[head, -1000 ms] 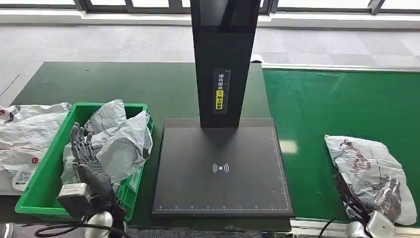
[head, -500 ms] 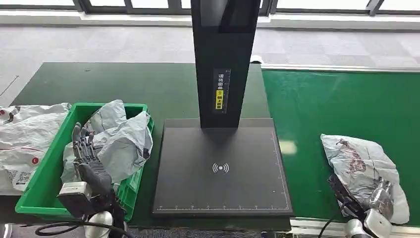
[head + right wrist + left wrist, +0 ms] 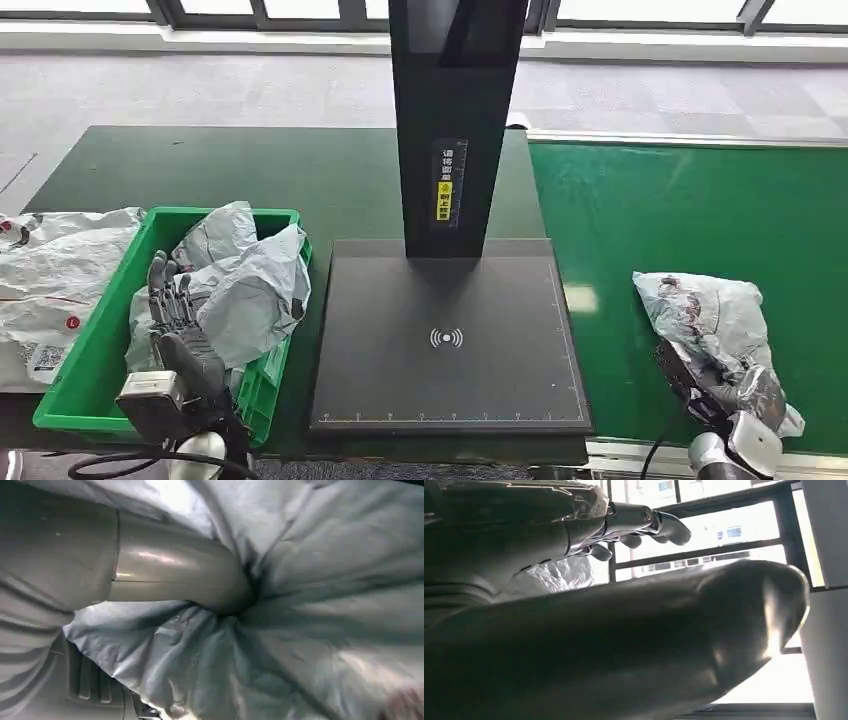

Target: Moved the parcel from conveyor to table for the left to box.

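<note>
1. The parcel (image 3: 710,325), a crumpled grey bag, lies on the green conveyor (image 3: 690,210) near its front edge, right of the black scanner plate (image 3: 448,340); the right hand (image 3: 725,400) grips its near end, fingers pressed into the plastic; the right wrist view shows the thumb (image 3: 180,572) sunk in a fold of the bag.
2. The left hand (image 3: 180,325) hovers over the green box (image 3: 100,345) on the desk (image 3: 250,170), fingers (image 3: 168,290) straight and apart, holding nothing.
3. Grey bags (image 3: 250,280) fill the box; more bags (image 3: 50,280) lie just left of it.
4. A black post (image 3: 455,120) rises from the plate's far edge.
</note>
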Controlling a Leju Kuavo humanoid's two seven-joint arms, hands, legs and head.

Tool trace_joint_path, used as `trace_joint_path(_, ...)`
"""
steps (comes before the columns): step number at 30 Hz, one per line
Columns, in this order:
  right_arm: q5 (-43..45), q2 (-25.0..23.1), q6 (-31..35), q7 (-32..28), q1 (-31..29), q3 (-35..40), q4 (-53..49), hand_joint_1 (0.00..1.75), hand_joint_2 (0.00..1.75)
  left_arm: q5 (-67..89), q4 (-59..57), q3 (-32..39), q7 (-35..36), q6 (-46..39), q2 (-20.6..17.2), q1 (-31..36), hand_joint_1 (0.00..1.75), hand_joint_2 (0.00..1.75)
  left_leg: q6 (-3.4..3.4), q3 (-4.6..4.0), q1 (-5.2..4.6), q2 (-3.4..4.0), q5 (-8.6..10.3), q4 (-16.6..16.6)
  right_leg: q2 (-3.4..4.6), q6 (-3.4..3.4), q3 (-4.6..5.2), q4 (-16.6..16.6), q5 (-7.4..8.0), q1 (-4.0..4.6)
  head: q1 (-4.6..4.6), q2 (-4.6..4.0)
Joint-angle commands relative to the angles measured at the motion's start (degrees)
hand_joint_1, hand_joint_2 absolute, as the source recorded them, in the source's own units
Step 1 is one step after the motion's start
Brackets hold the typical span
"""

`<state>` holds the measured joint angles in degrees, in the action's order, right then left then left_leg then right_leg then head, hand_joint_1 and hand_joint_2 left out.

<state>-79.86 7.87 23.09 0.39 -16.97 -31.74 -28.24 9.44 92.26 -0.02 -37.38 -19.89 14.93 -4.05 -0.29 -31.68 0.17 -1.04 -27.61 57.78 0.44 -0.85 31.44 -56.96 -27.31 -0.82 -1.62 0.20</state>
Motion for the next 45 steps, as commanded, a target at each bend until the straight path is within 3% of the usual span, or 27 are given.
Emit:
trace_joint_path(1, 10.16, -7.02, 8.86, -10.09, 2.66, 0.51, -15.44, 1.75, 1.75, 0.79, 0.02, 1.80, -0.35, -1.33, 0.25, -1.18, 0.00, 0.00, -0.06, -0.12, 0.02, 0.31, 0.07, -0.10, 0.19, 0.10, 0.25, 0.06, 0.13, 0.03, 0.00, 0.00)
trace_joint_path(4, 14.21, -9.07, 10.51, -13.75, 5.92, 2.79, -24.29, 1.75, 1.75, 0.78, 0.04, 1.61, -0.89, -1.94, 0.28, -1.42, 0.00, 0.00, -0.07, -0.13, 0.00, 0.28, 0.04, -0.09, 0.17, 0.10, 0.29, 0.01, 0.08, 0.01, 0.00, 0.00)
trace_joint_path(9, 14.48, -9.25, 10.13, -13.38, 6.46, 3.14, -25.14, 1.75, 1.75, 0.74, 0.05, 1.62, -0.93, -1.97, 0.24, -1.39, 0.00, 0.00, -0.04, -0.26, 0.00, 0.09, 0.01, -0.05, 0.08, 0.10, 0.35, -0.06, -0.01, 0.01, 0.00, 0.00)
trace_joint_path(12, 19.92, -10.47, 14.16, -19.89, 8.42, 5.42, -30.58, 1.75, 1.75, 0.59, 0.00, 1.61, -1.19, -2.21, 0.28, -1.27, 0.00, 0.00, -0.05, -0.34, 0.00, 0.14, 0.04, -0.09, 0.09, 0.12, 0.43, -0.02, 0.03, 0.01, 0.00, 0.00)
trace_joint_path(17, 19.43, -16.69, 16.91, -24.19, 19.46, 15.50, -56.61, 1.75, 1.75, 0.10, -1.34, 1.23, -1.61, -1.86, 0.19, 0.02, 0.00, 0.00, -0.09, -0.52, 0.00, 0.16, 0.00, -0.06, 0.11, 0.17, 0.61, -0.11, -0.02, 0.01, 0.00, 0.00)
trace_joint_path(21, 17.97, -19.32, 16.91, -27.96, 24.03, 24.35, -65.61, 1.75, 1.75, -0.46, -3.09, 1.10, -1.90, -1.21, -0.23, 1.11, 0.00, 0.00, -0.11, -0.53, 0.01, 0.07, 0.02, -0.07, 0.00, 0.18, 0.67, -0.11, -0.04, 0.03, 0.00, 0.00)
trace_joint_path(24, 15.57, -18.19, 16.81, -24.79, 24.41, 34.66, -64.49, 1.75, 1.75, -0.90, -5.20, 0.39, -2.16, -0.42, -0.50, 2.62, 0.00, 0.00, -0.10, -0.56, 0.03, 0.15, 0.00, -0.05, 0.10, 0.21, 0.73, -0.17, -0.07, 0.03, 0.00, 0.00)
trace_joint_path(30, 17.52, -17.65, 14.19, -21.68, 20.04, 42.74, -58.38, 1.75, 1.75, -0.63, -8.17, -1.78, -1.20, 1.69, 0.18, 6.06, 0.00, 0.00, -0.07, -0.60, 0.06, 0.15, 0.08, -0.07, 0.06, 0.21, 0.76, -0.13, -0.03, 0.06, 0.00, 0.00)
trace_joint_path(35, 24.89, -18.32, 8.00, -22.10, 16.51, 43.05, -49.49, 1.75, 1.75, -0.61, -10.56, -3.58, -0.76, 2.06, 0.04, 7.81, 0.00, 0.00, -0.06, -0.55, 0.05, 0.17, 0.16, -0.14, 0.07, 0.21, 0.67, -0.04, 0.04, 0.05, 0.00, 0.00)
trace_joint_path(45, 25.38, -19.95, 4.67, -21.29, 13.73, 42.15, -40.18, 1.75, 1.75, -0.96, -12.11, -5.01, -0.50, 2.07, -0.32, 9.10, 0.00, 0.00, -0.08, -0.50, 0.06, 0.08, 0.11, -0.12, 0.01, 0.20, 0.61, -0.04, 0.02, 0.06, 0.00, 0.00)
